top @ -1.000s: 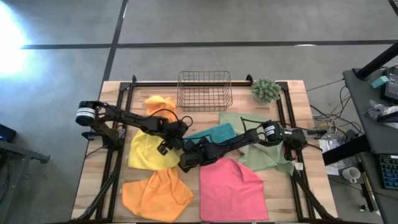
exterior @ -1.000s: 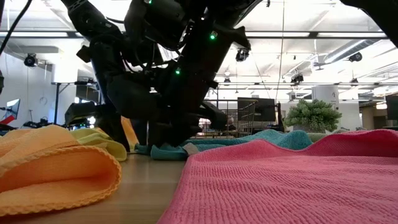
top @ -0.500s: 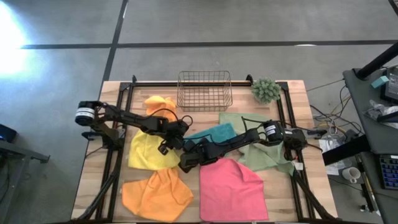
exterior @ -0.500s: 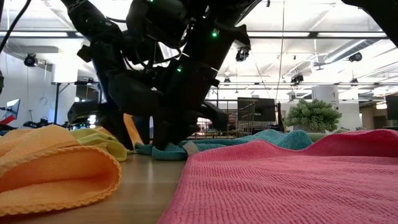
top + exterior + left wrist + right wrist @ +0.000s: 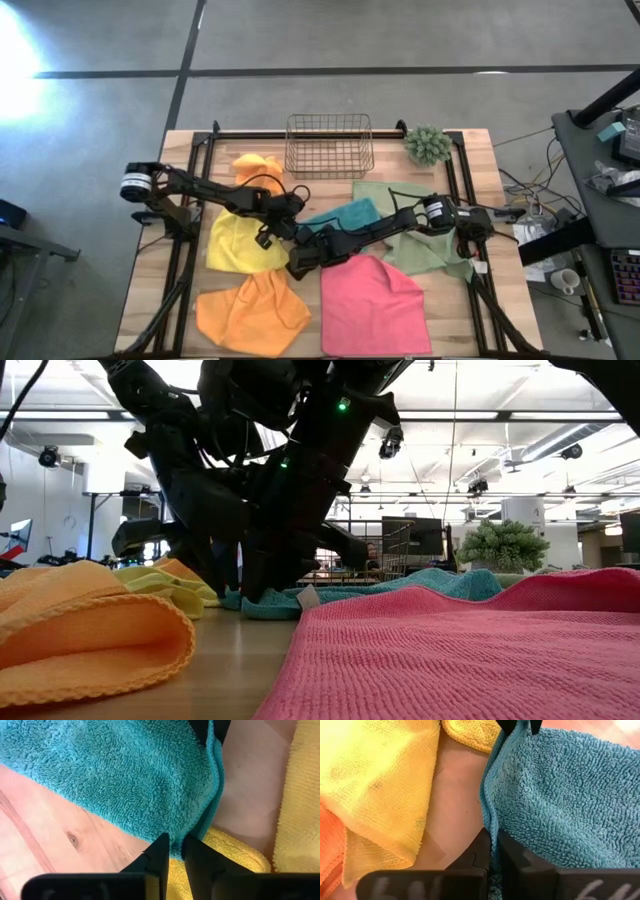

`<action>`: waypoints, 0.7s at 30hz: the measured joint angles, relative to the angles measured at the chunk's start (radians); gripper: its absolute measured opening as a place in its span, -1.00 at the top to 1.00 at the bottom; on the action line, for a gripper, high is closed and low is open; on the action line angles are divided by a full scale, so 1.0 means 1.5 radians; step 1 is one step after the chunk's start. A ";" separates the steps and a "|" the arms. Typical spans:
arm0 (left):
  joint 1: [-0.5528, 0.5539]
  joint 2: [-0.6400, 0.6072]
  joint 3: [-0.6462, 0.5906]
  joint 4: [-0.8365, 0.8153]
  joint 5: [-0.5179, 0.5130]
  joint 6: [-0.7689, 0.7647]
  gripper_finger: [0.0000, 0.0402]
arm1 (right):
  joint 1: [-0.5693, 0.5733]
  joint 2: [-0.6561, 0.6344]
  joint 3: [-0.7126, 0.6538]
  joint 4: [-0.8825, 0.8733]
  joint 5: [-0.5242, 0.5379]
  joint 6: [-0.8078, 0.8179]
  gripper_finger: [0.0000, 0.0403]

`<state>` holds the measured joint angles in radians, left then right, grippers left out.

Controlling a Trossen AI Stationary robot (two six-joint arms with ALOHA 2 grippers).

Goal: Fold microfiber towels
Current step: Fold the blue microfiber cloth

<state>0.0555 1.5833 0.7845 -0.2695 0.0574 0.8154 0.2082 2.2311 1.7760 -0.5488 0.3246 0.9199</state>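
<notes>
Both claws pinch one edge of the teal towel [image 5: 115, 775]: left claw [image 5: 172, 851] and right claw [image 5: 492, 851] face each other, yellow towel [image 5: 375, 775] beside, bare surface [image 5: 455, 805] between.

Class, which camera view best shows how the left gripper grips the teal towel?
The left wrist view: the left gripper is pinched on the teal towel at its edge. The high view shows only arms crowding over the towel. The low view shows a low teal strip. The right wrist view shows the right gripper clamping the same edge.
</notes>
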 joint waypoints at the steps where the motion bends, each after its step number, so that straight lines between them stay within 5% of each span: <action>1: 0.000 0.001 0.000 0.001 0.000 0.000 0.81 | 0.001 -0.001 0.000 0.000 0.000 0.000 0.96; 13: -0.005 -0.009 0.000 -0.001 -0.004 -0.012 0.98 | 0.009 -0.018 0.002 0.002 -0.010 0.000 0.96; 21: -0.027 -0.061 0.002 -0.094 -0.002 -0.021 1.00 | 0.026 -0.024 0.023 0.002 -0.010 0.026 0.96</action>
<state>0.0148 1.4923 0.7872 -0.4112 0.0551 0.7846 0.2478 2.1952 1.8105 -0.5463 0.3099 0.9588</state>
